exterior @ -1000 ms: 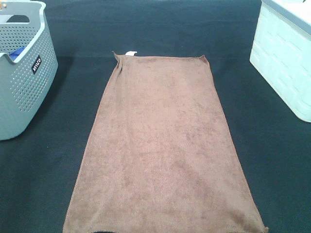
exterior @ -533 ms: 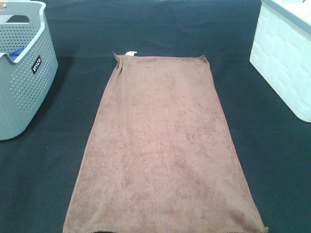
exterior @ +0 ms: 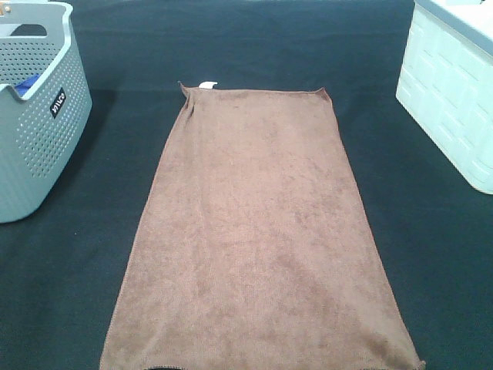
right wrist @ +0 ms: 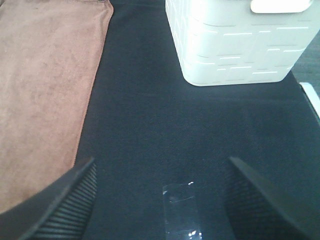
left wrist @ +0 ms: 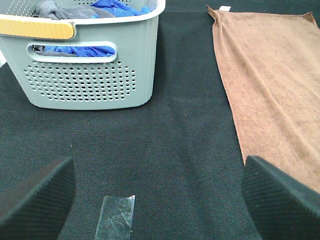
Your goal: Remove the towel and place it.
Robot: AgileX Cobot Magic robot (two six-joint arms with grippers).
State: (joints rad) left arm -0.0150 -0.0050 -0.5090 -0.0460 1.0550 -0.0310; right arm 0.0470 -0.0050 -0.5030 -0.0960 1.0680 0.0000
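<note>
The brown towel [exterior: 258, 231] lies spread flat on the black table, long side running from far to near, with a small white tag [exterior: 207, 84] at its far left corner. It also shows in the left wrist view [left wrist: 272, 85] and the right wrist view [right wrist: 42, 90]. Neither gripper shows in the exterior high view. My left gripper [left wrist: 157, 197] is open and empty above bare table, left of the towel. My right gripper [right wrist: 162, 202] is open and empty above bare table, right of the towel.
A grey perforated basket [exterior: 35, 116] holding blue and grey cloth [left wrist: 107, 7] stands at the left. A white bin [exterior: 451, 92] stands at the right. Clear tape pieces [left wrist: 116, 216] [right wrist: 181, 206] lie on the black table [exterior: 77, 293] under each gripper.
</note>
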